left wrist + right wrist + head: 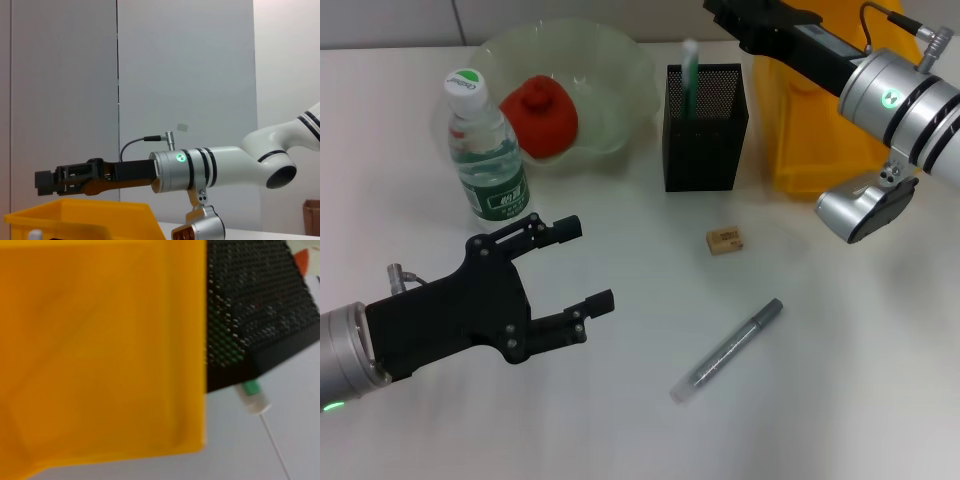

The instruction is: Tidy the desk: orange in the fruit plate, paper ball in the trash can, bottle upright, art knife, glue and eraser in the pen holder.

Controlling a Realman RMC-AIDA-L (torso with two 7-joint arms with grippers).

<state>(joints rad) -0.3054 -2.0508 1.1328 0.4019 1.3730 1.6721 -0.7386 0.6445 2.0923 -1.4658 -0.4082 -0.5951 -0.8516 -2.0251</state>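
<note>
Our left gripper (588, 265), fingers spread and empty, faces the small, light, stiff eraser (725, 241); we'd pinch its long sides.

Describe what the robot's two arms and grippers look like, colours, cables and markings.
The left gripper is matte black with angular two-finger linkages on a silver wrist, with a small cable stub and a green light near the frame edge. The right gripper is also black, behind a silver cuff with black bands, a green light, a grey cable loop and a white arm.

Silver arms, black-banded, green-lit, ending in black tool (575, 270) assemblies.
</note>
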